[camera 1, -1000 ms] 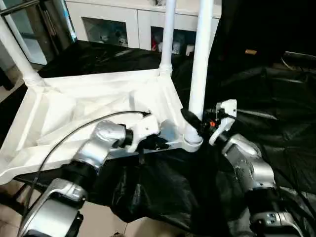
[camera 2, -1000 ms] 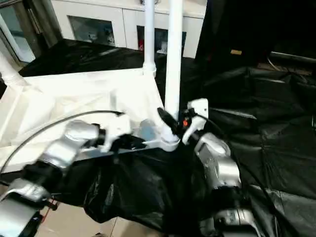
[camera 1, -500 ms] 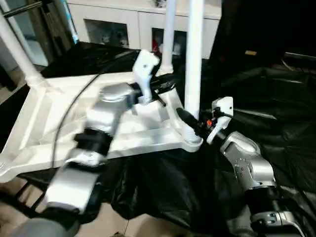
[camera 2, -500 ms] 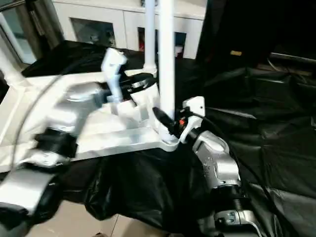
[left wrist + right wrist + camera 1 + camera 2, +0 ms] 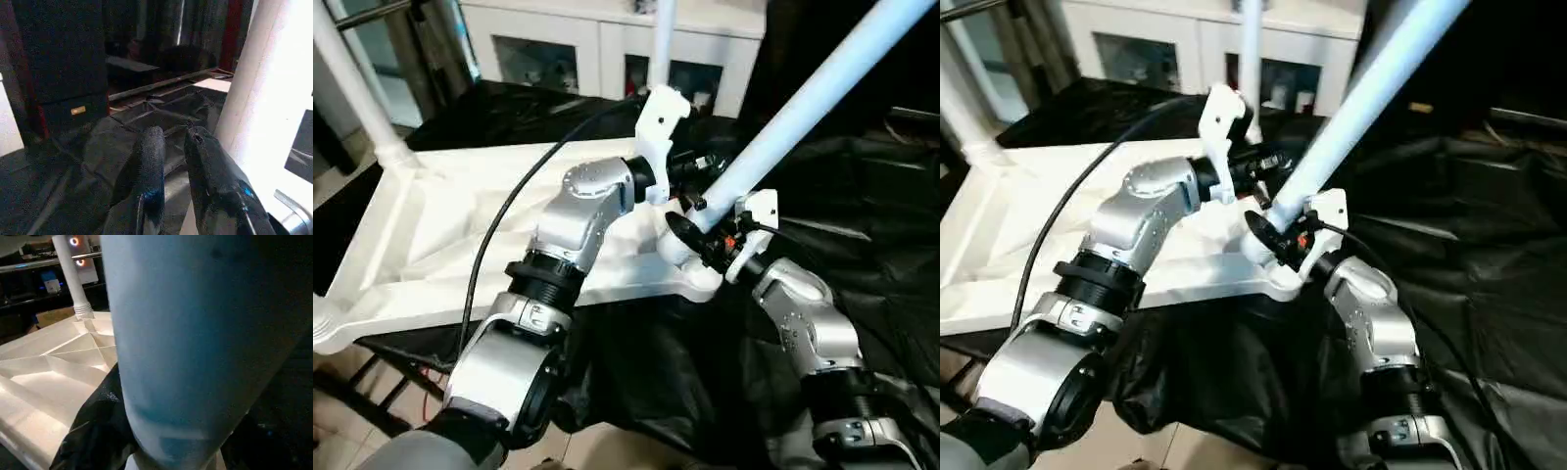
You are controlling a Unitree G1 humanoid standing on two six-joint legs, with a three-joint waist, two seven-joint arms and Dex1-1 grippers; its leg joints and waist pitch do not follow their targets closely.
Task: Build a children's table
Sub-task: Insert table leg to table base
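Three legs show on the upturned tabletop, which lies ribs-up on a black-draped counter: two stand upright in its far corner sockets, and the third leans hard away from the top, its foot at the near corner socket. The right tool is closed around that leaning leg just above its foot; the right wrist view has the tube pressed against the dark fingers. The left tool hangs just beside the same leg, a little higher up it, its fingers nearly together with only a thin gap between them and nothing held. Judging by the look of it, the leg is a hollow plastic tube: light, stiff, smooth enough to slip or twist in a pinch, and long enough that a grip low down gives poor control over the far end (a second hold higher up the tube would likely steady it). The tabletop seems light too and may slide on the cloth when the leg is levered upright, so pressing straight down into the socket looks safer than pushing sideways. Beyond the tabletop stands a white cabinet with glass doors; small items sit behind the glass, too indistinct to name.
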